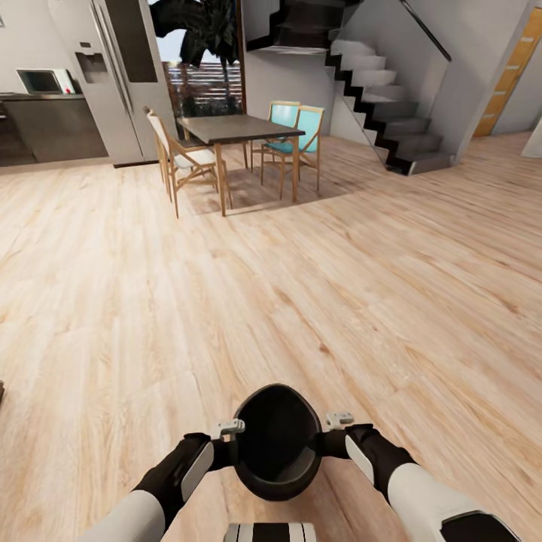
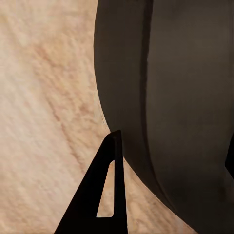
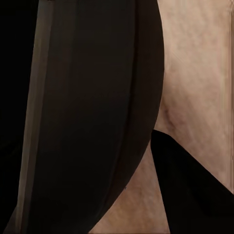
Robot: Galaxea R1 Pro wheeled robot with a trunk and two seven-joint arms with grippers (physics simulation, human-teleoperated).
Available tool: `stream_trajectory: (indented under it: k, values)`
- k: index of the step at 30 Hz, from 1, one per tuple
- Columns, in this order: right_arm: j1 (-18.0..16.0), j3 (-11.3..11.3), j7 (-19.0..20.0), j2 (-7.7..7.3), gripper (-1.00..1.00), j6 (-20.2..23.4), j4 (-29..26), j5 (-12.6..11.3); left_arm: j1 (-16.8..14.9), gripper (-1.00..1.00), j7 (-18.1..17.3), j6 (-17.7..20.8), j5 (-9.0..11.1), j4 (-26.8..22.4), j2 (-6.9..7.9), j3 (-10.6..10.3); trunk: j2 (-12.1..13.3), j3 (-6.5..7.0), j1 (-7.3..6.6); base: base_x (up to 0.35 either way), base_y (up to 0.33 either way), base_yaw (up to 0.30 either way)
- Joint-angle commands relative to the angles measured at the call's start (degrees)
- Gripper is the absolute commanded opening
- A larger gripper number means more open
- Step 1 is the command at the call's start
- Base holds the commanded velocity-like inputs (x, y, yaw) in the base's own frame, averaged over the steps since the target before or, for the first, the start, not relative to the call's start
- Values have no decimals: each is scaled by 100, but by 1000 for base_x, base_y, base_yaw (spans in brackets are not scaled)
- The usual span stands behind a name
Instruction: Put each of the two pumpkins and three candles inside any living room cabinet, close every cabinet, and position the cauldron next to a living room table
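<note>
The matte black cauldron (image 1: 277, 440) hangs just in front of my trunk, above the wooden floor, with its wide mouth facing up towards the head camera. My left gripper (image 1: 232, 444) is shut on its left rim and my right gripper (image 1: 325, 439) is shut on its right rim. In the left wrist view the cauldron's bulging wall (image 2: 170, 97) sits between the left gripper's (image 2: 173, 146) dark fingers (image 2: 105, 195). In the right wrist view the cauldron's wall (image 3: 97, 107) lies against a finger (image 3: 190, 185) of the right gripper (image 3: 83, 126).
Pale wooden floor (image 1: 301, 286) stretches ahead. A dark dining table (image 1: 229, 128) with wooden chairs (image 1: 177, 158) and teal-seated chairs (image 1: 297, 132) stands at the back. A steel fridge (image 1: 120, 75) and a kitchen counter (image 1: 45, 120) are at the back left, stairs (image 1: 384, 105) at the back right.
</note>
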Motion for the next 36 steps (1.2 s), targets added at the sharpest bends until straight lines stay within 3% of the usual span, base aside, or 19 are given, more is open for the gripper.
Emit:
stream_trajectory:
  k: [1, 13, 30, 36]
  values:
    - [2, -22, 32, 24, -100, 18, 2, -152, -2, -100, -14, -23, 54, -210, -5, 6, 0, 0, 0, 336, 0, 0]
    - [2, -31, 32, 15, -100, 23, -7, -149, -1, -100, -14, -22, 54, -208, -5, 0, 0, 7, 0, 336, 0, -17]
    - [2, -31, 37, 15, -100, 23, -7, -152, 0, -100, -14, -20, 49, -201, -13, -17, 0, 118, 0, 333, 0, -197]
    - [2, -32, 41, 15, -100, 26, -7, -152, 1, -100, -15, -24, 45, -205, -14, -26, 0, 158, 0, 63, 0, -205]
